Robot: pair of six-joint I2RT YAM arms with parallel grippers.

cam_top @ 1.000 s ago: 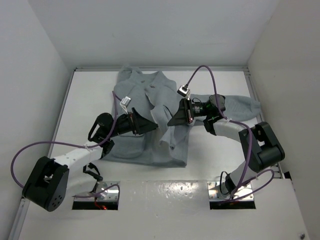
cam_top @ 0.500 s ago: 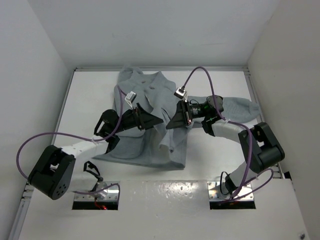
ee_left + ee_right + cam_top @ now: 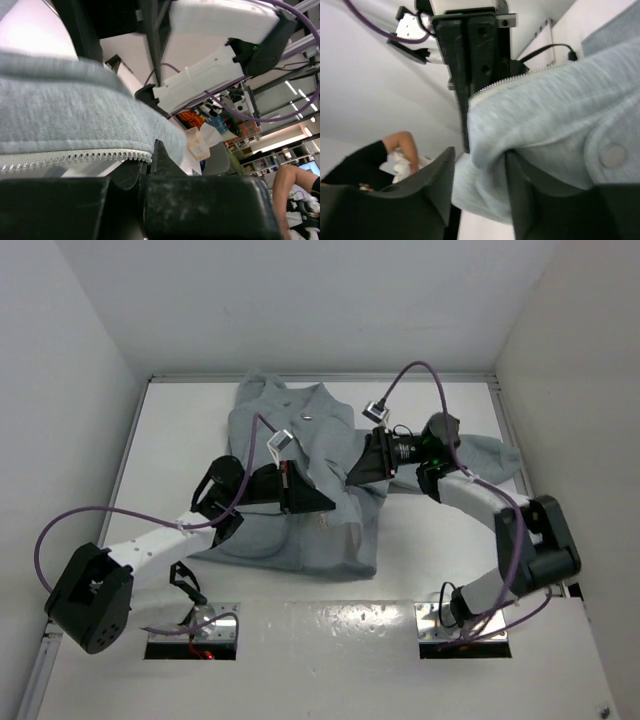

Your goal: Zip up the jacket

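A second ago the left tool (image 3: 325,503) gaped wide; it has since reached farther across the light grey jacket (image 3: 285,425) and clamped shut on the zipper edge (image 3: 75,158), the teeth pinched between its black fingers (image 3: 200,205). The right tool (image 3: 352,472), then closed tight with a flap raised, has shifted slightly back. Its jaws now stand partway apart, and a fold of fabric near a snap button (image 3: 612,155) bulges loosely between its fingers (image 3: 432,182). The jacket lies spread on the white bench (image 3: 170,440), collar toward the far edge.
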